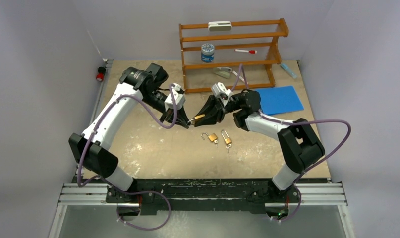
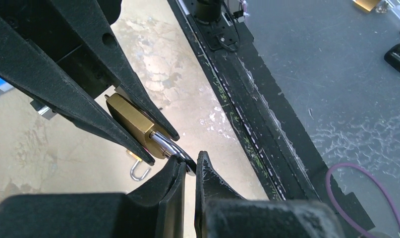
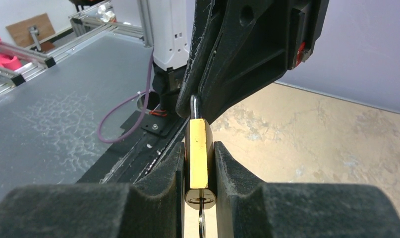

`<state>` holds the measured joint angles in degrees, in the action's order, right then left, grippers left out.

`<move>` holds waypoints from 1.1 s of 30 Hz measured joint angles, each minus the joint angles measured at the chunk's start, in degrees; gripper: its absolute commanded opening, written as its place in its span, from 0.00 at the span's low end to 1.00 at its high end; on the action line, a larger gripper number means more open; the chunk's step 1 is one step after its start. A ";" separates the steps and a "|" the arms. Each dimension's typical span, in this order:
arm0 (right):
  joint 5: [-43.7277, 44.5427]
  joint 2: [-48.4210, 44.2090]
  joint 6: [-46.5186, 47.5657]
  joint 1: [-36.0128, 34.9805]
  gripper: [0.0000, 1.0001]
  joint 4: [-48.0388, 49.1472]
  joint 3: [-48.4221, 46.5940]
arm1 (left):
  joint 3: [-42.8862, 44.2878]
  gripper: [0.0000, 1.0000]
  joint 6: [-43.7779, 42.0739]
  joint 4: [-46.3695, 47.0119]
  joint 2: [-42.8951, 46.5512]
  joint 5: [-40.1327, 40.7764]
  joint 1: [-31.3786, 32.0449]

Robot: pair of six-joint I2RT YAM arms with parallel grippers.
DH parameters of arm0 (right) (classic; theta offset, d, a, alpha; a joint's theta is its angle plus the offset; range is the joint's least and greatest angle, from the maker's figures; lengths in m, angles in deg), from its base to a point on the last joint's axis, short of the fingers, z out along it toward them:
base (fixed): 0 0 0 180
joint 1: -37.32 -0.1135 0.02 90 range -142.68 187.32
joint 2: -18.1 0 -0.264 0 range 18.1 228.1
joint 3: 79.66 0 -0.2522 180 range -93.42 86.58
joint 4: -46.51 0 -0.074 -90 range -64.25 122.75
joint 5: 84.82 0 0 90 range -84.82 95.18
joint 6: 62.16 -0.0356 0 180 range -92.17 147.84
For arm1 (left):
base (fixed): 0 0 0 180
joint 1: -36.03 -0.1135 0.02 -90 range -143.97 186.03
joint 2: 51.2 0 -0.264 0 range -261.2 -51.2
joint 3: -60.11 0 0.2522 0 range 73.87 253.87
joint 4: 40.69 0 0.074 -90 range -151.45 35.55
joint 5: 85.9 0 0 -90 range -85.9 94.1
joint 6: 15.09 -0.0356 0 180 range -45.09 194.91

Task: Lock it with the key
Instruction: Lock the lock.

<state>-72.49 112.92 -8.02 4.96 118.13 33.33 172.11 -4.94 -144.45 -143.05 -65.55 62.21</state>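
A brass padlock [image 1: 198,118] hangs above the table between both grippers. My right gripper [image 1: 211,113] is shut on its brass body [image 3: 198,148], gripping the flat sides. A key [image 3: 201,220] sits in the keyhole at the body's near end. My left gripper [image 1: 183,119] faces it from the left. In the left wrist view the left gripper [image 2: 190,161] pinches the chrome shackle [image 2: 164,144] at its curved end, next to the brass body [image 2: 130,118]. In the right wrist view the left gripper's black fingers [image 3: 227,69] close over the shackle [image 3: 193,106].
Two more brass padlocks [image 1: 211,137] [image 1: 227,140] lie on the table just below the grippers, shackles open. A wooden rack [image 1: 232,49] with a tin [image 1: 207,52] stands at the back. A blue sheet [image 1: 280,99] lies at the right.
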 measured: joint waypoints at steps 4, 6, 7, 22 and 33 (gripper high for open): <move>-2.62 -0.04 -0.35 0.00 0.00 -0.83 -2.93 | -2.56 0.00 4.37 5.53 3.23 -1.36 0.22; -3.61 -0.07 -0.55 0.00 0.00 -1.16 -4.26 | -2.99 0.00 5.92 6.99 4.11 -1.90 0.22; -3.85 -0.09 -0.55 0.00 0.00 -1.51 -4.83 | -3.02 0.00 6.69 7.58 4.33 -2.08 0.22; -3.50 -3.30 6.99 0.04 0.00 -14.84 -5.25 | -1.95 0.00 8.61 7.06 3.30 -3.34 0.22; -4.68 -4.00 13.07 0.07 0.00 -24.02 -7.80 | -3.28 0.00 14.34 11.47 4.57 -3.34 0.22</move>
<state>-77.16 108.92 5.05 5.03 94.11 25.53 168.83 9.39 -132.97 -138.48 -68.90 62.43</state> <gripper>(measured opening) 0.239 0.051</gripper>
